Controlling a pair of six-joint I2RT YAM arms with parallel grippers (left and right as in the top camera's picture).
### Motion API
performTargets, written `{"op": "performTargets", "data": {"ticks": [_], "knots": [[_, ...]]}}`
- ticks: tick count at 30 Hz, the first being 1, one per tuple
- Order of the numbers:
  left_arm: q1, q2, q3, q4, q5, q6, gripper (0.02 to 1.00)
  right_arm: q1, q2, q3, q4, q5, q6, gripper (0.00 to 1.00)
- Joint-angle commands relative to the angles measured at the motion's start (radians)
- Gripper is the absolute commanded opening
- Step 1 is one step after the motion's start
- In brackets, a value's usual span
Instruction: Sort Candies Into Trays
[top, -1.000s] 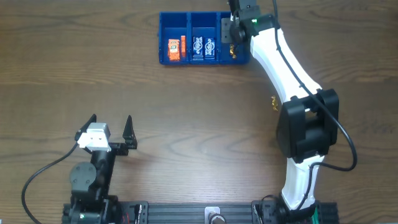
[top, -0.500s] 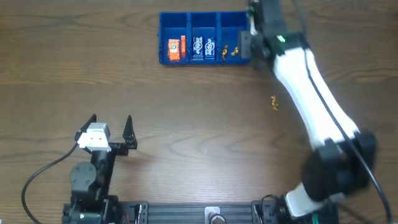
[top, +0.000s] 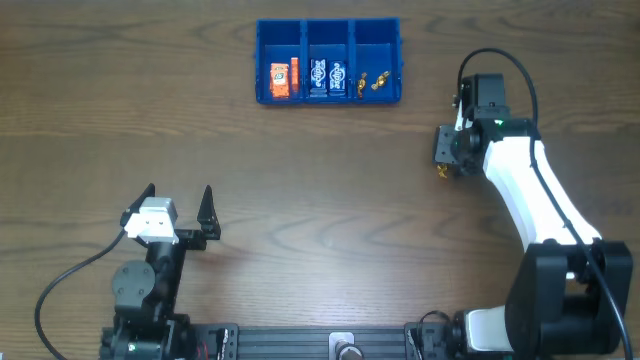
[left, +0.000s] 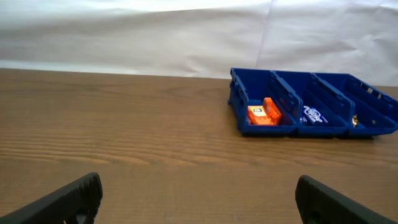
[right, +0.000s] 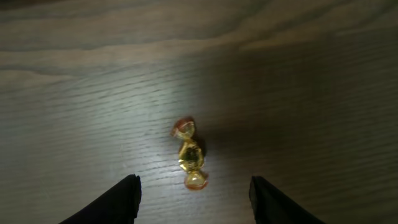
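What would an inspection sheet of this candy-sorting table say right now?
Surface: brown wooden table.
Job's things: blue tray with three compartments, holding orange candies at one end, blue candies in the middle and gold candies at the other end; loose gold candy on the table.
Clutter: nothing seen.
Grippers: left gripper open, near its base; right gripper open, above the loose gold candy.
Cables: left arm's cable and right arm's cable, both black.
Surroundings: white sheet behind the table.

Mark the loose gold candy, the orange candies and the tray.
gold candy (right: 189, 154): right wrist view, middle of the wrapper.
orange candies (top: 281, 80): top view, on the labelled one.
tray (top: 328, 21): top view, far rim.
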Motion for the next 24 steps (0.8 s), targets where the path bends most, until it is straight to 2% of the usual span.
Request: {"op": "performTargets", "data": {"ticks": [1, 7, 24], "knots": [[0.003, -0.005, -0.015, -0.042, 0.009, 0.015, 0.998, -0.018, 0.089, -0.003, 0.015, -0.026, -0.024, 0.59], [0.003, -0.005, -0.015, -0.042, 0.009, 0.015, 0.998, -0.017, 0.18, -0.003, 0.047, -0.039, -0.023, 0.588], [0.003, -0.005, -0.015, -0.042, 0.008, 0.015, 0.998, 0.005, 0.22, -0.003, 0.045, -0.014, -0.056, 0.588]]}}
